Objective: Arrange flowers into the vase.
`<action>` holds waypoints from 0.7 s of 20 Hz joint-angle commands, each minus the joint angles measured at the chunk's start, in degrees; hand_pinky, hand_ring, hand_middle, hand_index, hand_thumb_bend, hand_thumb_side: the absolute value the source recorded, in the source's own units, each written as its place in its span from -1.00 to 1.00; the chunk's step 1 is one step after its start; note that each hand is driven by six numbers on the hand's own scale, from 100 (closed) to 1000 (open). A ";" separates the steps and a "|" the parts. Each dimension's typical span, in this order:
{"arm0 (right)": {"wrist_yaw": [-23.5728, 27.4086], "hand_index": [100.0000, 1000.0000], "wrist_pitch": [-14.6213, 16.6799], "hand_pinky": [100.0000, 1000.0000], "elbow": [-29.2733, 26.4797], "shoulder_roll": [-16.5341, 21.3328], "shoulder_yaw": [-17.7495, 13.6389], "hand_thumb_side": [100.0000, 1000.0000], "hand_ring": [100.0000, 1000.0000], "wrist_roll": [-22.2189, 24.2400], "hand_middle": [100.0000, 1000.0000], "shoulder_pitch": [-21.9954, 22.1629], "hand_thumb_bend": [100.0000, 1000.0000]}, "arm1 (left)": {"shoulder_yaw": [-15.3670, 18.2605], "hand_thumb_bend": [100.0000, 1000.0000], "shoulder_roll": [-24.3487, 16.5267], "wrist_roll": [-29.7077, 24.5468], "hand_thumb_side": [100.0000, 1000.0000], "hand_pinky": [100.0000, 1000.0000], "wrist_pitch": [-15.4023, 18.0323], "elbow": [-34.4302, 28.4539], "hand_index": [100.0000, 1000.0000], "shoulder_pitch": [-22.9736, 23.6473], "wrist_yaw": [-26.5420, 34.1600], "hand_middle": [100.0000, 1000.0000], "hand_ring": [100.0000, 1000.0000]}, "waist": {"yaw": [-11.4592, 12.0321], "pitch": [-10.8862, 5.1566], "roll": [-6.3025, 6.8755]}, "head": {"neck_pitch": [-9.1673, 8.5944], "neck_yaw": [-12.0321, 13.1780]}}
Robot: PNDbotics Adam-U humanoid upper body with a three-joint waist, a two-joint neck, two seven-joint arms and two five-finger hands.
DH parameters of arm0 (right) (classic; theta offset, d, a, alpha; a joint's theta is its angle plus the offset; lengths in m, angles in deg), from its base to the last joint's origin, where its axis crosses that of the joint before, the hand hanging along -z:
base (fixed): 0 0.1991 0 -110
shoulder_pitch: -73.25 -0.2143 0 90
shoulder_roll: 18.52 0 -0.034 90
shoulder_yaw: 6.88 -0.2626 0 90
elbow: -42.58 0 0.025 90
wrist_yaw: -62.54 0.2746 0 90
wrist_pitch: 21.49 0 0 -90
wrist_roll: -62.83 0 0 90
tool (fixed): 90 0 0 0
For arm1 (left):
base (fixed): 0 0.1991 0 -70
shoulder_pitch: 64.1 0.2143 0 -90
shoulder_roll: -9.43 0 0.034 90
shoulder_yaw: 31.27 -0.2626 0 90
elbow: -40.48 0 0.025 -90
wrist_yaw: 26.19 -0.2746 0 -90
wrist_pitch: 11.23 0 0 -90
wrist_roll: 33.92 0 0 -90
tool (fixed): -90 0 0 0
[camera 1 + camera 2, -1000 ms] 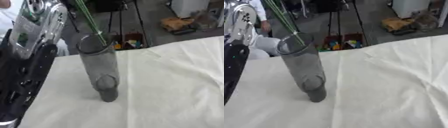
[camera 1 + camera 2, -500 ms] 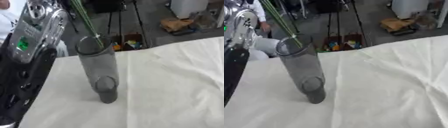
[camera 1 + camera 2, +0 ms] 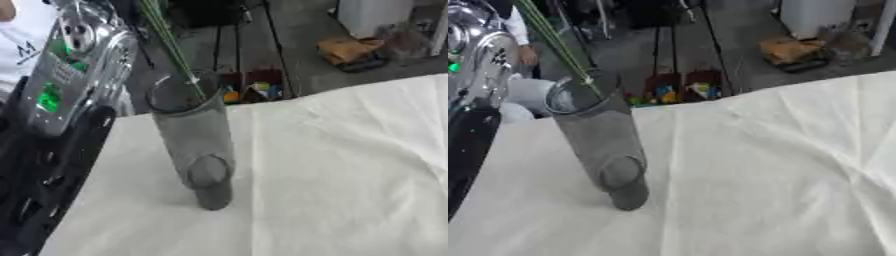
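Note:
A tall grey see-through vase (image 3: 197,145) stands on the white cloth, leaning slightly with its mouth toward the upper left. Several thin green stems (image 3: 171,45) come down from above the top edge, and their lower ends sit just inside the vase's mouth. No blossoms show. The top edge cuts off whatever holds the stems. My left arm (image 3: 61,85), with a silver joint, green lights and a black section below it, fills the left side right beside the vase. Neither hand shows in either view.
The white wrinkled cloth (image 3: 332,175) covers the table to the right of and in front of the vase. Beyond the table's far edge is floor with a cardboard box (image 3: 350,50), small colourful items (image 3: 254,90) and dark stand legs.
The silver joint of my left arm has come lower in the picture. The vase has stayed in place and the stems still reach into its mouth.

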 commanded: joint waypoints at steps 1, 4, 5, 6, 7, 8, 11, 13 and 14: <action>-0.23 0.42 0.00 0.12 -1.05 0.50 -0.54 1.00 0.40 0.26 0.17 -0.59 -1.00 | 0.06 -1.00 -2.06 -0.19 0.66 -1.00 0.54 -0.26 -1.00 -0.56 -0.78 -1.00 -1.00 | -0.06 -1.01 -0.34 | -0.91 0.27; -0.33 0.42 -0.09 0.12 -1.05 0.46 -0.60 1.00 0.40 0.31 0.17 -0.56 -1.00 | -0.51 -1.00 -2.46 -0.74 0.65 -1.00 0.58 -0.16 -1.00 -0.15 -1.23 -1.00 -1.00 | -0.05 -0.95 -0.27 | -0.89 0.20; -0.36 0.42 -0.13 0.12 -1.05 0.45 -0.63 1.00 0.40 0.30 0.17 -0.56 -1.00 | -0.65 -1.00 -2.52 -0.88 0.64 -1.00 0.61 -0.15 -1.00 -0.06 -1.33 -1.00 -1.00 | -0.05 -0.94 -0.25 | -0.89 0.22; -0.37 0.42 -0.17 0.12 -1.05 0.43 -0.64 1.00 0.40 0.28 0.17 -0.57 -1.00 | -0.79 -1.00 -2.59 -1.00 0.64 -1.00 0.65 -0.14 -1.00 0.04 -1.44 -1.00 -1.00 | -0.05 -0.94 -0.24 | -0.88 0.22; -0.37 0.42 -0.17 0.12 -1.05 0.43 -0.66 1.00 0.40 0.25 0.17 -0.57 -1.00 | -0.96 -1.00 -2.71 -1.16 0.64 -1.00 0.68 -0.14 -1.00 0.17 -1.60 -1.00 -1.00 | -0.03 -0.95 -0.25 | -0.86 0.17; -0.34 0.42 -0.15 0.12 -1.05 0.43 -0.68 1.00 0.40 0.22 0.17 -0.58 -1.00 | -1.10 -1.00 -2.79 -1.30 0.64 -1.00 0.69 -0.12 -1.00 0.29 -1.73 -1.00 -1.00 | -0.01 -0.96 -0.28 | -0.82 0.15; -0.26 0.42 -0.16 0.12 -1.05 0.43 -0.68 1.00 0.40 0.18 0.17 -0.63 -1.00 | -1.42 -1.00 -2.83 -1.52 0.64 -1.00 0.69 -0.12 -1.00 0.58 -1.79 -1.00 -1.00 | 0.04 -0.95 -0.34 | -0.72 0.17; -0.22 0.42 -0.22 0.12 -1.05 0.42 -0.67 1.00 0.40 0.16 0.17 -0.68 -1.00 | -1.76 -1.00 -2.90 -1.84 0.65 -1.00 0.62 -0.23 -1.00 0.80 -1.91 -1.00 -1.00 | 0.06 -0.95 -0.35 | -0.75 0.15; -0.22 0.42 -0.25 0.12 -1.05 0.41 -0.68 1.00 0.40 0.15 0.17 -0.69 -1.00 | -1.89 -1.00 -2.89 -1.97 0.65 -1.00 0.54 -0.27 -1.00 0.92 -1.91 -1.00 -1.00 | 0.07 -0.93 -0.37 | -0.73 0.14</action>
